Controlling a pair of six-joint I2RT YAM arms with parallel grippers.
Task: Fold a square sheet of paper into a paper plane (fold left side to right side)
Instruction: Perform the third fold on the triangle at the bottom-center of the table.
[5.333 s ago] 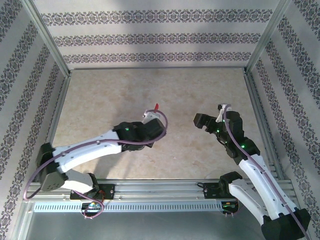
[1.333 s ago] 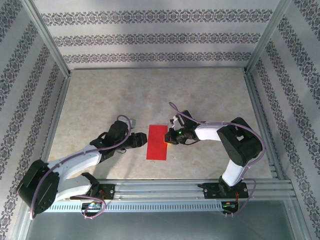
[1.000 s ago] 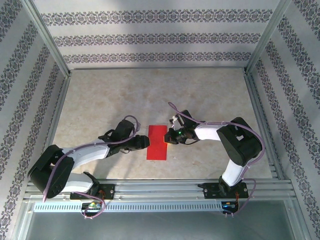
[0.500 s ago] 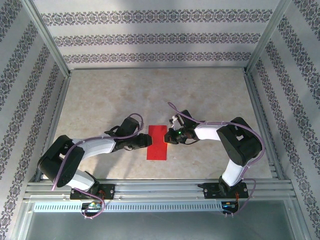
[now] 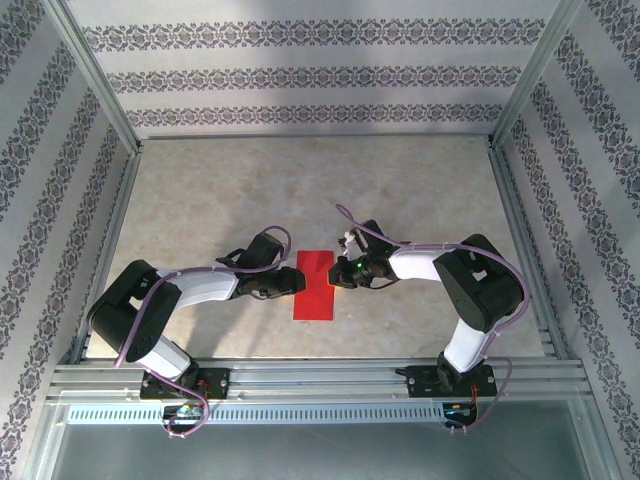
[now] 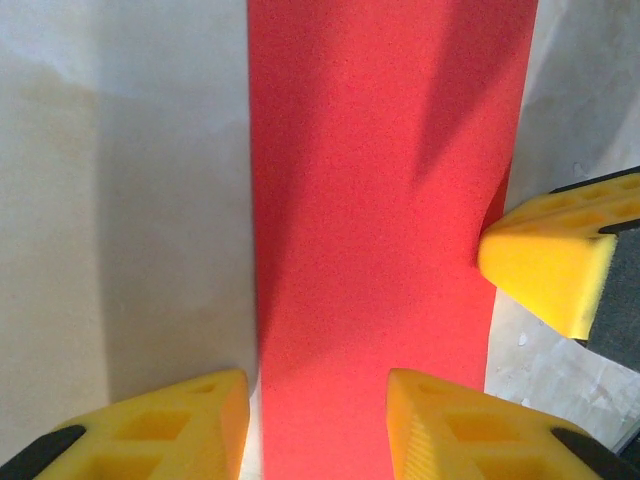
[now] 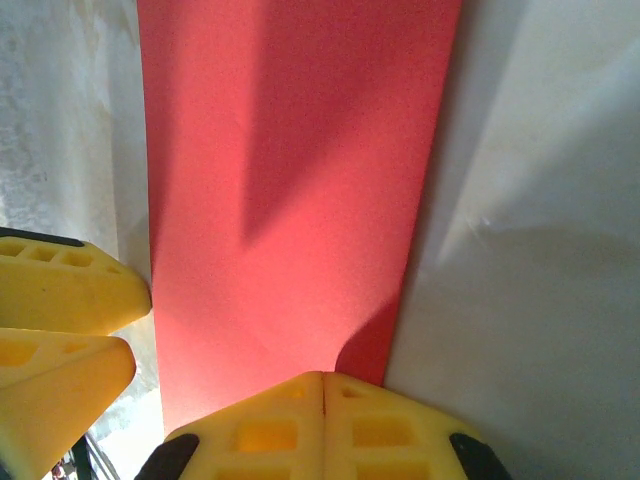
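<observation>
The square sheet of paper (image 5: 314,285) lies flat on the table as a narrow red rectangle, long side running away from the arms. My left gripper (image 5: 297,283) is low at its left edge, open. In the left wrist view one fingertip (image 6: 200,410) is over bare table and the other over the red paper (image 6: 380,220), so the left gripper (image 6: 315,390) straddles that edge. My right gripper (image 5: 338,277) is shut, its joined tips (image 7: 323,385) resting on the right edge of the paper (image 7: 290,180). The paper plane is not made yet.
The beige table top (image 5: 250,190) surrounds the paper with free room behind and to both sides. Patterned walls (image 5: 300,75) and metal posts close the back and sides. An aluminium rail (image 5: 320,375) runs along the near edge.
My left gripper has come down to the paper's left edge. The right gripper has moved across and down onto the paper.
</observation>
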